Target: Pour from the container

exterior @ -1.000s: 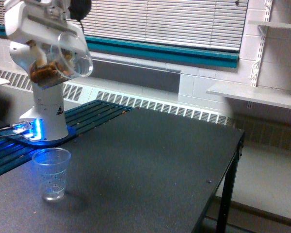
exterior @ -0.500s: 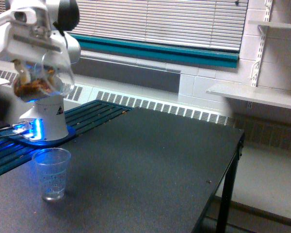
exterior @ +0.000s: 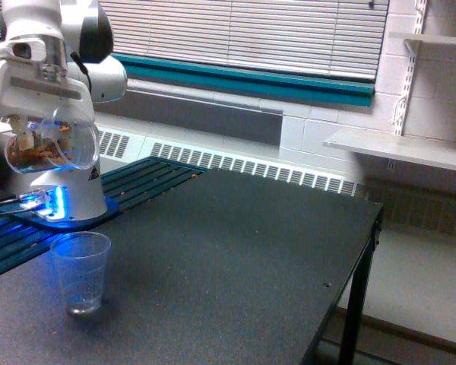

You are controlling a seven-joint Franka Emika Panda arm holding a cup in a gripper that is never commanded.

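Since the earlier frames we have swung the container lower and toward the exterior view's left, so it now hangs above the plastic cup and a little to that cup's left, with clear air between the two. Taking the cup as our landmark, the black table spreads out beneath it and away to its right, and the cup stands near the table's front left corner. Behind the cup and above it rises our white arm, its base glowing blue just behind the cup. The gripper sits at the top of the container, over the cup; its fingers are lost against the white housing and the clear wall, so we cannot tell from this view how they stand, though we judge they must be clamped on the container since it hangs off nothing else. Inside the container we see a brown, lumpy load lying against the lower wall, and the mouth faces roughly sideways.

What worries us from here: the mouth looks wider than the cup, and it is not squarely over the cup. If we tip further now, pieces may fall beside the cup onto the table. A clumped load could also drop at once and knock the light cup over.
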